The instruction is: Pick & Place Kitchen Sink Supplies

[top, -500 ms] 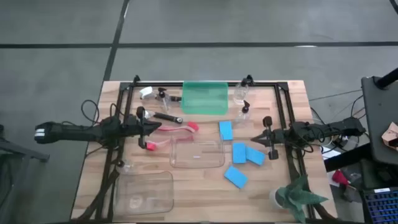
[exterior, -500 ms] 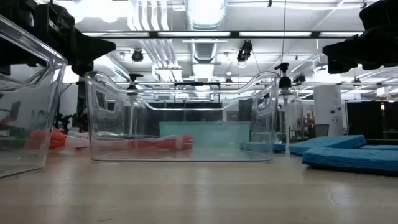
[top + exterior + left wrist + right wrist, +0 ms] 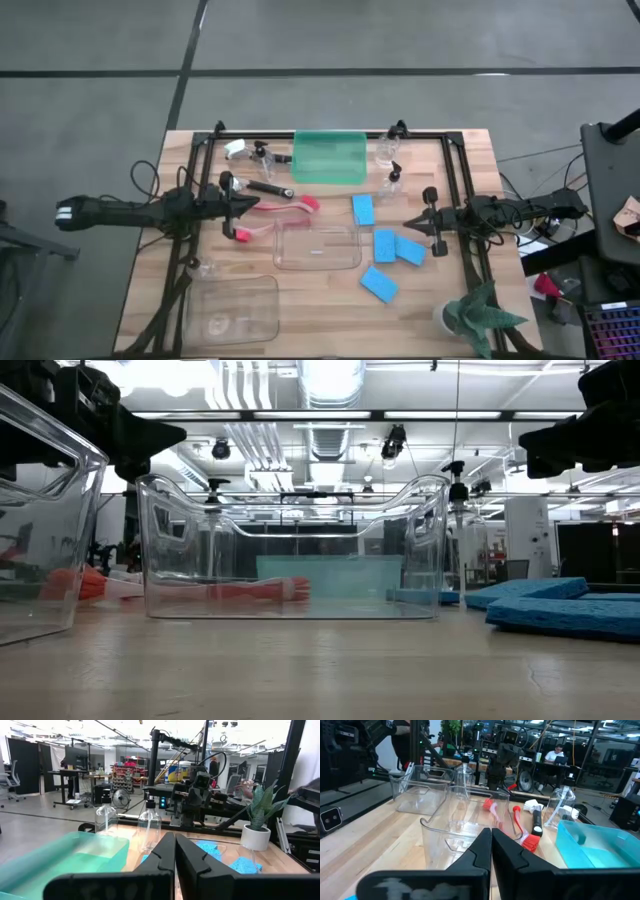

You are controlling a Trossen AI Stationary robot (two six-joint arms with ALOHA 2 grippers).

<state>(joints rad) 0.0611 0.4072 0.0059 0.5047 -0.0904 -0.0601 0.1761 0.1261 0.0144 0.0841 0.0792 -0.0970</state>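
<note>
The left gripper hangs with fingers pressed together, empty, a red brush just off their tips, lying lengthwise toward the right arm, bristle head farthest away. Four blue sponges lie beside the right gripper, its fingers likewise closed on nothing.

A robotics lab, not a kitchen

Around my wooden table I see open industrial ceiling ducts and strip lights, grey concrete floor, far desks with monitors, a seated person, stocked shelves and equipment racks.
</note>
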